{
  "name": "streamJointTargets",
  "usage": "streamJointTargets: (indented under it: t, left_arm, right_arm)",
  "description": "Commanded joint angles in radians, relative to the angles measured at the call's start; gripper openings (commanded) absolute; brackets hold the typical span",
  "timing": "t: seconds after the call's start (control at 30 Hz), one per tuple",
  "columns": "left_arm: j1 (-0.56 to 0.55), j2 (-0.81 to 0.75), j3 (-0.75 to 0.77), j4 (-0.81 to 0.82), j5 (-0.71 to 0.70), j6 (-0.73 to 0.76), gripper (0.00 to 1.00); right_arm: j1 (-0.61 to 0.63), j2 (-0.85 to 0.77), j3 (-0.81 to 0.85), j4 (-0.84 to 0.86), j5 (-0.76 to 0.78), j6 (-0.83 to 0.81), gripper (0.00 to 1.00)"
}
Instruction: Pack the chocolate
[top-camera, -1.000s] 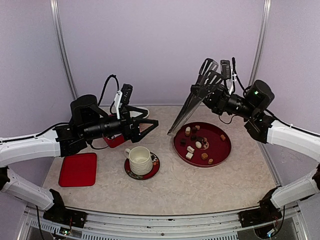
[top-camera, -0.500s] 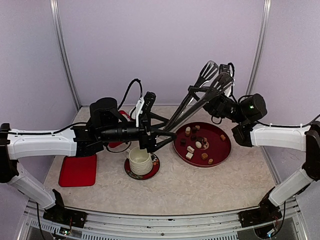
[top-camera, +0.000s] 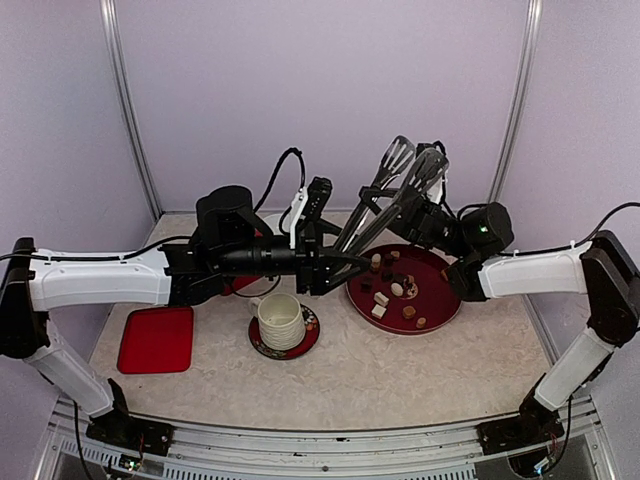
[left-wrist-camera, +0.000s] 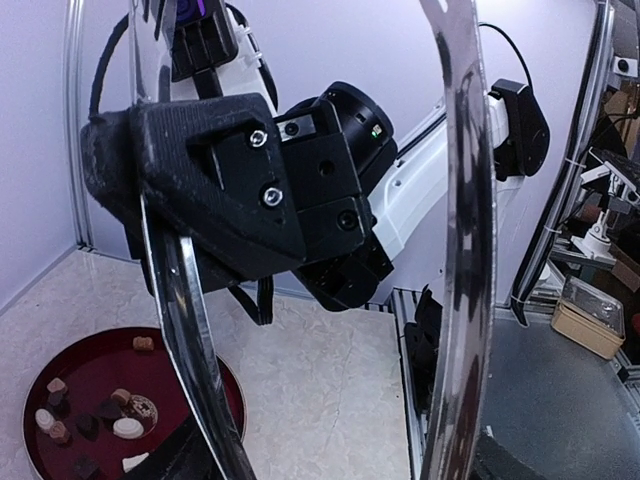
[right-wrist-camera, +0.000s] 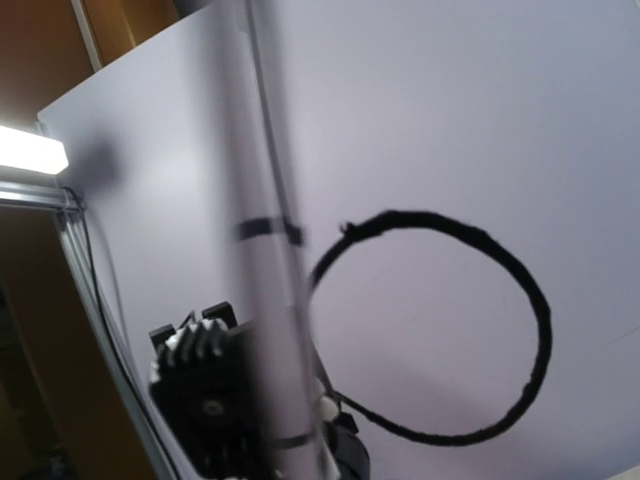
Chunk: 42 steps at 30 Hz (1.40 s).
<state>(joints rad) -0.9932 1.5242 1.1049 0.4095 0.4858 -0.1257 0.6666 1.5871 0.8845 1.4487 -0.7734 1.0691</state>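
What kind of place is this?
Probably a robot test booth: plain walls on a metal frame enclose a table, with a left arm and right arm bolted at its edge, over a plate of chocolate.

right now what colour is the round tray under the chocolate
Dark red tray, best seen in top external.

Brown, tan and white chocolate (top-camera: 397, 289); dark red tray (top-camera: 436, 301).
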Motion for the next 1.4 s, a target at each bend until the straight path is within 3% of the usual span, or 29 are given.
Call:
streamJointTargets:
  t: [0.0, 0.37, 0.57, 0.73, 1.03, 1.2, 1.27, 1.37]
  left_arm:
    - [-0.008, 0.012, 0.04, 0.0, -0.014, 0.02, 0.61]
    - [-0.007, 0.049, 0.077, -0.016, -0.021, -0.045, 0.48]
    - [-0.008, 0.051, 0.087, -0.049, -0.021, -0.043, 0.36]
    - [-0.008, 0.035, 0.081, -0.074, -0.029, -0.029, 0.31]
    - [-0.009, 0.015, 0.067, -0.119, -0.043, -0.015, 0.3]
    - [-0.003, 0.022, 0.083, -0.185, -0.072, -0.001, 0.31]
    - [0.003, 0.028, 0.101, -0.244, -0.103, 0.011, 0.31]
    - [0.014, 0.044, 0.138, -0.373, -0.181, 0.042, 0.31]
  right_arm:
    - [0.014, 0.032, -0.006, 0.122, 0.03, 0.063, 0.0]
    - [0.016, 0.045, -0.018, 0.162, 0.038, 0.07, 0.0]
    - [0.012, 0.041, -0.031, 0.169, 0.047, 0.066, 0.0]
    - [-0.014, 0.03, -0.051, 0.157, 0.058, 0.07, 0.28]
    - [-0.164, -0.069, -0.101, 0.096, 0.065, 0.075, 0.5]
    - [-0.311, -0.197, -0.147, -0.109, 0.082, 0.004, 0.61]
    - [-0.375, -0.268, -0.164, -0.286, 0.101, -0.06, 0.67]
    - [-0.451, -0.366, -0.159, -0.603, 0.114, -0.214, 0.68]
